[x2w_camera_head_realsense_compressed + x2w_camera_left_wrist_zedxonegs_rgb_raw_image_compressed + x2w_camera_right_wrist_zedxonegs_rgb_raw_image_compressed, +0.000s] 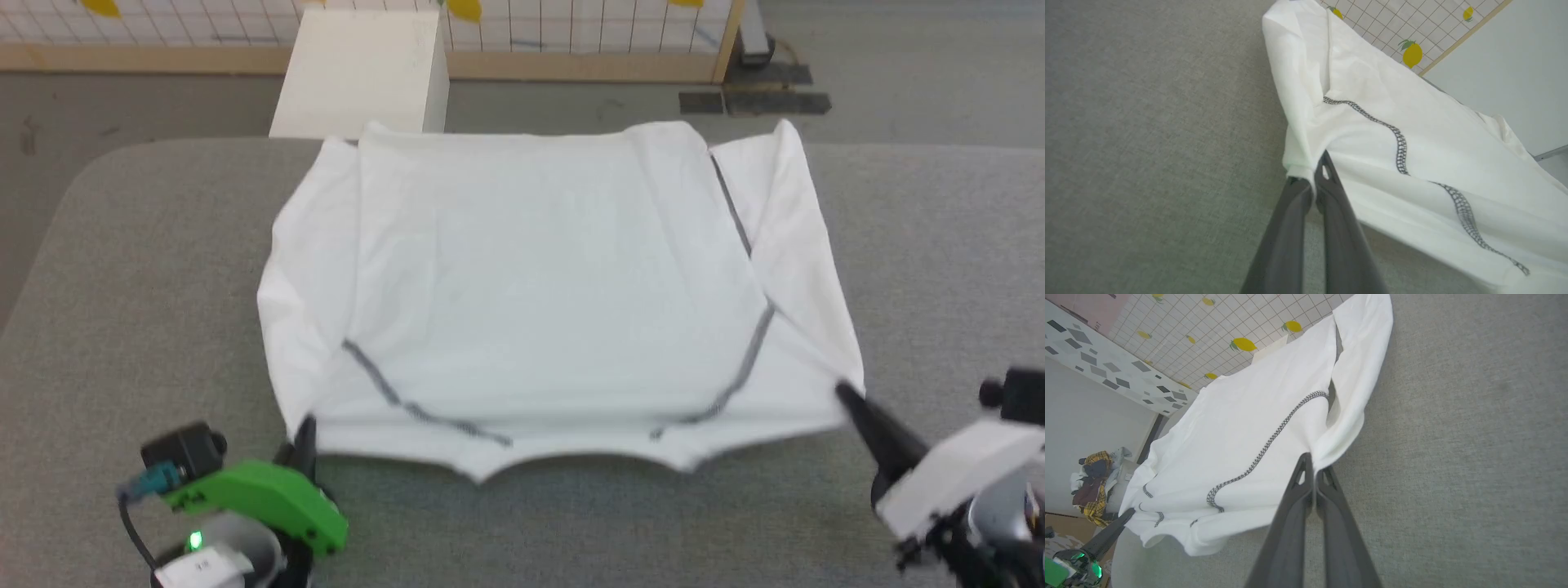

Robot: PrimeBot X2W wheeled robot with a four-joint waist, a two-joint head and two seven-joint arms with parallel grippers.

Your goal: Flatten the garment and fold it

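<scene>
The garment (555, 278), a white shirt with dark zigzag stitching, lies spread over the grey table (147, 269), its near edge lifted off the surface. My left gripper (304, 429) is shut on the garment's near left corner. The left wrist view shows that pinch, the left gripper (1315, 167) closed on the garment (1412, 122). My right gripper (841, 394) is shut on the near right corner. In the right wrist view the right gripper (1312, 463) nips the garment (1241, 428), with the left gripper (1124, 516) at the other near corner.
A rigid white box (363, 69) stands behind the table on the floor. A tiled wall with lemon prints (1216, 318) runs at the back. A heap of clothes (1096, 477) lies off to one side. Bare grey table surrounds the garment.
</scene>
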